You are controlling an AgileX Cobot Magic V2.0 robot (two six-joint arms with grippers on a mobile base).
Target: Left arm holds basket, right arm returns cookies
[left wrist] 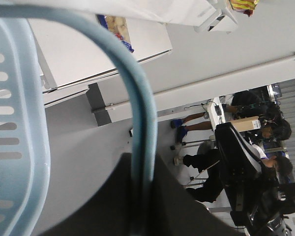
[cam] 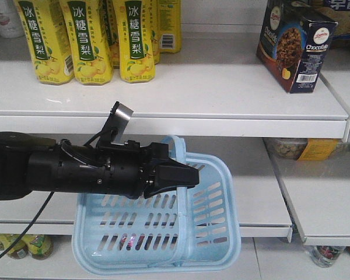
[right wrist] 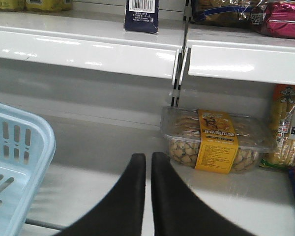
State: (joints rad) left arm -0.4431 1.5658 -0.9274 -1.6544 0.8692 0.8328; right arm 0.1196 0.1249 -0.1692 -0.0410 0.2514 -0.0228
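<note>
One left gripper [cam: 184, 175], centre frame, is clamped on the basket [cam: 210, 233] handle; the right gripper [right wrist: 148, 169] is nearly closed, empty. Cookies [cam: 294, 46] stand upper right on the shelf [cam: 221, 105].

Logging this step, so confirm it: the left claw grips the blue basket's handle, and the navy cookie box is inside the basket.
One part is wrong. The cookie box is not inside the basket; the front-facing view shows it standing on the upper shelf, right of the yellow bottles. The rest holds: the left claw grips the handle, as the left wrist view shows.
</note>
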